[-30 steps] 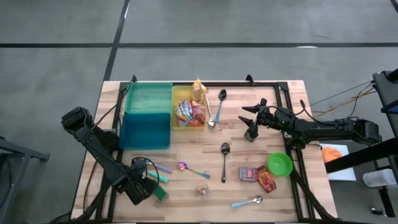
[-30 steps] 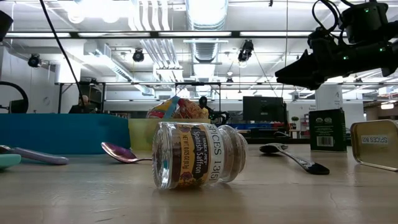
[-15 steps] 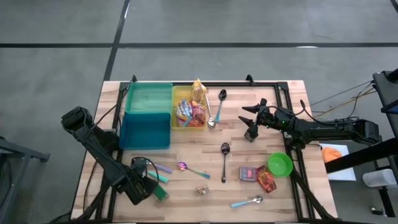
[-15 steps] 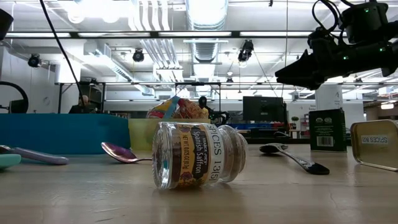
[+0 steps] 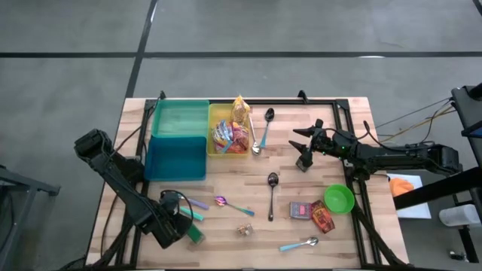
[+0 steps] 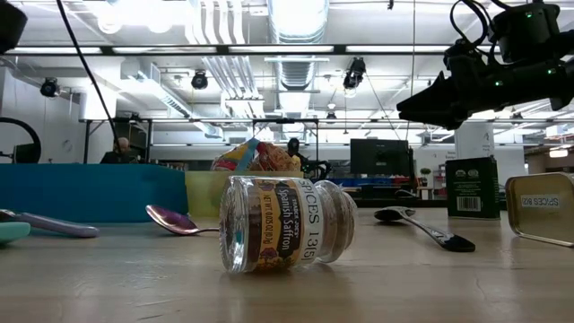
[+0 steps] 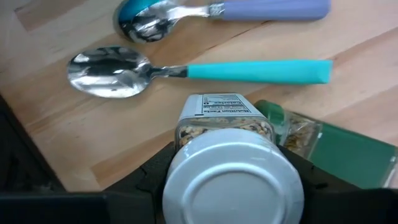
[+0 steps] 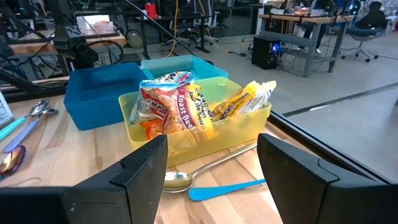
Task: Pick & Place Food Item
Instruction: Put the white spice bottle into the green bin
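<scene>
The left gripper (image 7: 227,186) is clamped on a small glass spice jar with a white lid (image 7: 231,168) at the table's near-left corner, the jar's long axis running straight out between the 2 fingers. The open yellow plastic bin (image 5: 228,129) lies far across the table. The right gripper (image 5: 303,150) hangs nearer it, jaws apart, holding nothing.

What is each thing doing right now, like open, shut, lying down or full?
Left tool: shut on the white-lidded jar.
Right tool: open, empty, above the table.
Saffron jar: lying on its side.
Yellow bin: full of snack packets.
Green bowl: upright.
</scene>
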`<act>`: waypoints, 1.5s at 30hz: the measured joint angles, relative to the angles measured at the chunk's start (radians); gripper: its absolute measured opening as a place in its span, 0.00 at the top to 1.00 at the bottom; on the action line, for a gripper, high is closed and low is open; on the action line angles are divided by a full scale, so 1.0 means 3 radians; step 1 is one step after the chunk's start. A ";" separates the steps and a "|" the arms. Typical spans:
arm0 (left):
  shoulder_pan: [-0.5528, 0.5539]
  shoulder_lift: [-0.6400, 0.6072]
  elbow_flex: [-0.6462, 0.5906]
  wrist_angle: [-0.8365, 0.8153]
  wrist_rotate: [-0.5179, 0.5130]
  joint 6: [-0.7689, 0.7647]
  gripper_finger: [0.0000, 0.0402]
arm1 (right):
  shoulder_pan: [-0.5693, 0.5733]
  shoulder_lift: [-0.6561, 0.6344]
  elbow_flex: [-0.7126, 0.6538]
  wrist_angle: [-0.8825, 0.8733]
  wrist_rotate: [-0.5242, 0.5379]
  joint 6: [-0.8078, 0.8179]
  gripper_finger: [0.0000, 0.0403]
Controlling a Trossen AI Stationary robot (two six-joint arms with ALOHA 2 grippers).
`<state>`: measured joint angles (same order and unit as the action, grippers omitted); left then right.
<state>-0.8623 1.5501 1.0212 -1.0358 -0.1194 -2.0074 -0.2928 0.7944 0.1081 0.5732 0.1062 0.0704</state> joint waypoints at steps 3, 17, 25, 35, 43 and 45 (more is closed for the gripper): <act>0.0001 -0.0024 0.0023 -0.0014 -0.0053 0.0034 0.54 | 0.0000 0.0000 0.0000 0.0000 0.0000 0.0000 0.39; 0.0116 -0.0461 0.0025 -0.0067 -0.0712 0.0228 0.54 | 0.0000 0.0000 0.0000 0.0000 0.0000 0.0000 0.39; 0.0389 -0.0658 0.0025 -0.0132 -0.1118 0.0616 0.52 | 0.0000 0.0000 0.0000 0.0000 -0.0001 0.0000 0.39; 0.0990 -0.0891 0.0071 -0.0313 -0.1299 0.1066 0.54 | 0.0000 0.0000 0.0000 0.0001 -0.0001 0.0000 0.39; 0.1573 -0.1025 0.0177 -0.0301 -0.1421 0.1769 0.51 | -0.0001 0.0001 0.0000 0.0000 -0.0001 0.0000 0.39; 0.1723 -0.1047 0.0209 -0.0301 -0.1455 0.1950 0.51 | 0.0000 0.0001 0.0000 0.0000 -0.0001 0.0000 0.39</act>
<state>-0.3454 1.2362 1.0840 -1.1260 -0.5559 -1.4224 -0.2928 0.7948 0.1081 0.5732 0.1059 0.0704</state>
